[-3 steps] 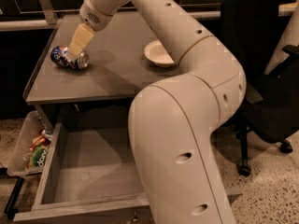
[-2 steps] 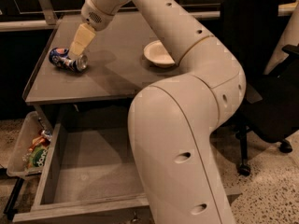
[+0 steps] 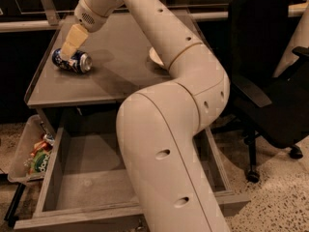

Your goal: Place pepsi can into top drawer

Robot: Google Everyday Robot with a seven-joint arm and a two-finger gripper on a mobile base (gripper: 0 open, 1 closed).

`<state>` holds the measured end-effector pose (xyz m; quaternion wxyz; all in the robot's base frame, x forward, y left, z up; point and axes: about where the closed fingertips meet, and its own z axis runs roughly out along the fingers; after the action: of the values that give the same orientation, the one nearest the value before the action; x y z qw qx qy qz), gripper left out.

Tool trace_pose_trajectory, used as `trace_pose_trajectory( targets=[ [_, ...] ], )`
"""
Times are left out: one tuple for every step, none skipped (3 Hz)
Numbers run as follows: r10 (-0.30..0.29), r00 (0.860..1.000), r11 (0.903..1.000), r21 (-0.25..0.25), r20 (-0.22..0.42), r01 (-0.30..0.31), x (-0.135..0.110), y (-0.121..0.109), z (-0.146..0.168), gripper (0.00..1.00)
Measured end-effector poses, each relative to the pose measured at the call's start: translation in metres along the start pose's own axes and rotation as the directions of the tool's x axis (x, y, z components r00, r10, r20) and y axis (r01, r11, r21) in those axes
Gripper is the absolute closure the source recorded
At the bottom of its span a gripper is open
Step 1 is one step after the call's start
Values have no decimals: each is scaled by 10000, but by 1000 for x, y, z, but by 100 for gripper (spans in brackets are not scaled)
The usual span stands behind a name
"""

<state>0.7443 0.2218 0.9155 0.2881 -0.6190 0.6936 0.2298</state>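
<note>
Camera view: grasping step. Pepsi can (image 3: 73,62) lies sideways at the worktop's (image 3: 120,81) ten o'clock, with the hand (image 3: 68,51) at it, grip impossible to tell. Next: lift it securely, then carry it toward six o'clock into the open top drawer (image 3: 87,178).

White bowl (image 3: 155,57) on table (image 3: 116,79); snack bin (image 3: 20,151); black chair (image 3: 263,52).
</note>
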Motion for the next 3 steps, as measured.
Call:
trace_pose_trajectory(
  targets=[
    [104, 9999, 9999, -95, 73, -104, -9, -2, 11, 0],
    [332, 9994, 9987, -377, -47, -334, -10, -2, 31, 0],
    [665, 9972, 9946, -769, -336, -690, -6, 3, 55, 0]
  ],
)
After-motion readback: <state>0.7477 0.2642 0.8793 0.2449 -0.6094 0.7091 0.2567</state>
